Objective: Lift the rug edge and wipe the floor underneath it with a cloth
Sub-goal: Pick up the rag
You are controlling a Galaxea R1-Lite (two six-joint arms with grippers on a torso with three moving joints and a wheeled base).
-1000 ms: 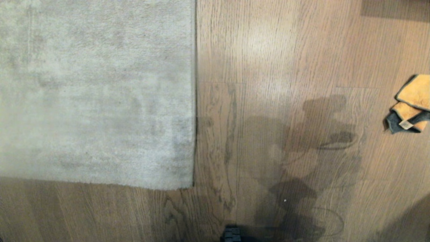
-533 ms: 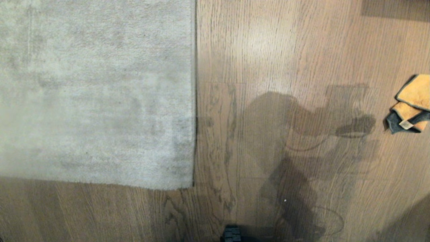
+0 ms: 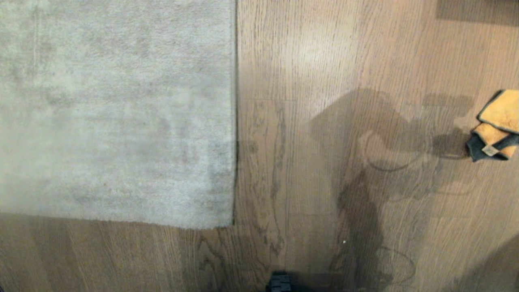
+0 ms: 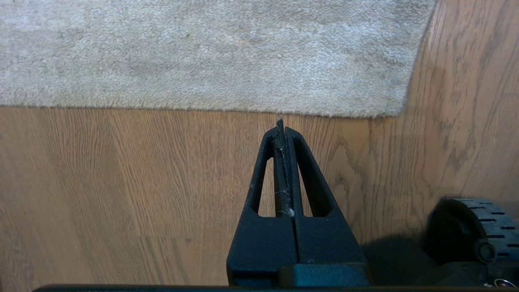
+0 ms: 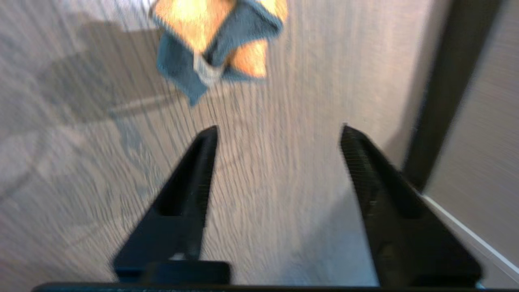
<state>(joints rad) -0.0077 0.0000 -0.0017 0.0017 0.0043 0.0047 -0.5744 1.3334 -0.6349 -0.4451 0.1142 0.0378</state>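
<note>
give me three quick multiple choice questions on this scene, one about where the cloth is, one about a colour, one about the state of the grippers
1. Where does the cloth lie?
A. on the rug
B. on the bare floor, apart from the rug
C. in the right gripper

2. What colour is the cloth's fuzzy face?
A. orange-yellow
B. green
C. white

3. How do the grippers stand?
A. both shut
B. left open, right shut
C. left shut, right open

Answers:
1 B: the head view shows it on the floor, far across from the rug edge.
2 A: orange-yellow with a dark grey border.
3 C: the left gripper has its fingers together; the right gripper has them spread, empty, short of the cloth.
</note>
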